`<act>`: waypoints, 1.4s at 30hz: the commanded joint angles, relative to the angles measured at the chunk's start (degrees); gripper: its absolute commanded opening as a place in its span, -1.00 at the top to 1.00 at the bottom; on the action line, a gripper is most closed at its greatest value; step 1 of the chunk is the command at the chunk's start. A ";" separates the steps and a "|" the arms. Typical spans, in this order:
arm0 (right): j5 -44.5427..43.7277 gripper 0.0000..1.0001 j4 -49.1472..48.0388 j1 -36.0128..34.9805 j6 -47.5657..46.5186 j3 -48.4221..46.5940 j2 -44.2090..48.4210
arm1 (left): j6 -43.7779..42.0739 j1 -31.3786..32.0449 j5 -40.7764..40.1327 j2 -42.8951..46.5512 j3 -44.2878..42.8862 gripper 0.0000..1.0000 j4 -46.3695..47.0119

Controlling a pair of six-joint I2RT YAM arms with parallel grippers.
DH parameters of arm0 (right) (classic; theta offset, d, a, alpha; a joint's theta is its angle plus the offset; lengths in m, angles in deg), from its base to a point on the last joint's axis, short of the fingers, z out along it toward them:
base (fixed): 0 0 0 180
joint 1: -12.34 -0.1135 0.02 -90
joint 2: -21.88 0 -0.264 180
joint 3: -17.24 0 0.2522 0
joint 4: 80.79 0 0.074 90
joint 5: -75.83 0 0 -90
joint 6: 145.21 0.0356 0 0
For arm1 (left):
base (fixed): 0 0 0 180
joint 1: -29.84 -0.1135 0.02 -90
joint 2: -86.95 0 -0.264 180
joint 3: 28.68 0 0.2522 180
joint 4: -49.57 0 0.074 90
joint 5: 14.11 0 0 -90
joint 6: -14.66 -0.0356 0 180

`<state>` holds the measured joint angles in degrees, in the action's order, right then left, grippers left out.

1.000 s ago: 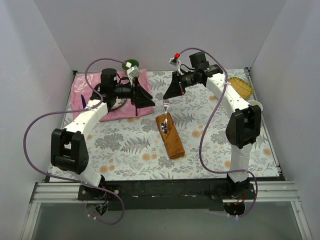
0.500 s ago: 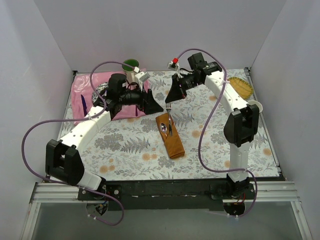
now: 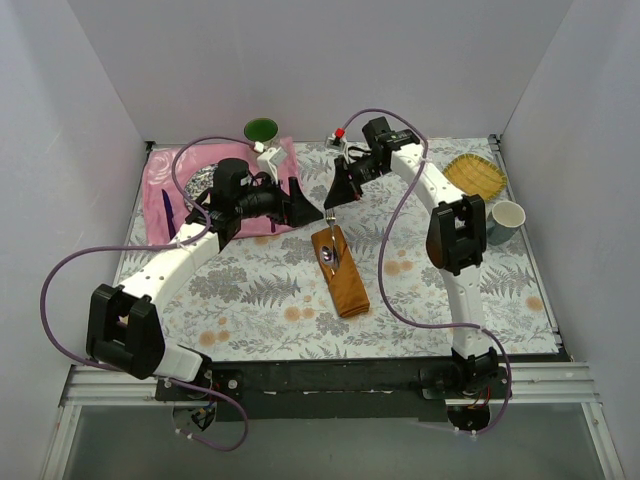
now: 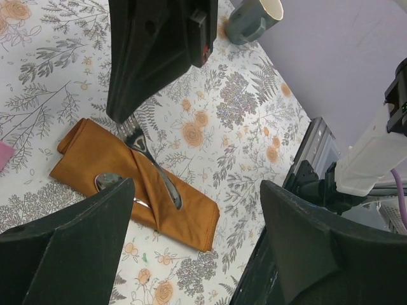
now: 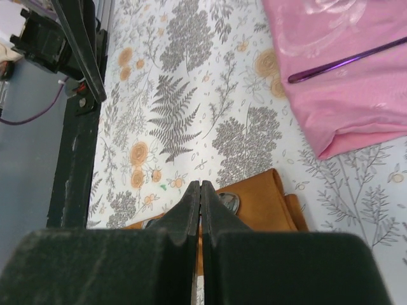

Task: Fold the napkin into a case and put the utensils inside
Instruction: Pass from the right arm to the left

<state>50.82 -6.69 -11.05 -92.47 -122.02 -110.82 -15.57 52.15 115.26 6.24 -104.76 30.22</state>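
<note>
Lying flat at the middle of the floral tablecloth (image 3: 250, 295), the case (image 3: 341, 272) is a narrow rust-orange satin rectangle, smooth and faintly shiny, with a diagonal fold forming its pocket. The right gripper (image 3: 328, 200) hangs over its far end, fingers pressed together on the tines of a silver fork (image 4: 136, 138), whose slim handle hangs down above the case. The rounded bowl of a polished spoon (image 4: 109, 182) pokes out beside it. The left gripper (image 3: 307, 209) hovers just left of that same end, jaws spread wide and holding nothing, near the edge of the glossy pink cloth (image 3: 165, 180).
</note>
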 commanded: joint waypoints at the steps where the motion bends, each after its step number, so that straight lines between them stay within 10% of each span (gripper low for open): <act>1: 6.11 0.97 -9.44 1.34 3.51 -1.34 0.69 | -1.93 -0.07 1.32 2.84 0.62 -0.59 -0.57; 12: 5.67 0.97 -8.04 1.86 0.95 -0.75 2.70 | 4.92 -7.27 6.84 -3.22 -0.42 -0.25 2.24; 19: 10.68 0.97 -7.25 1.43 4.47 4.02 9.30 | 4.66 -7.19 15.91 -4.72 2.82 -0.07 16.39; 42: 15.25 0.97 -7.34 -1.03 10.45 6.22 12.82 | 0.26 -2.97 18.28 -9.73 -1.57 0.23 18.94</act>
<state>64.04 -14.56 -11.47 -82.32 -115.70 -100.57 -14.91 48.78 132.05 -3.73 -104.20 47.45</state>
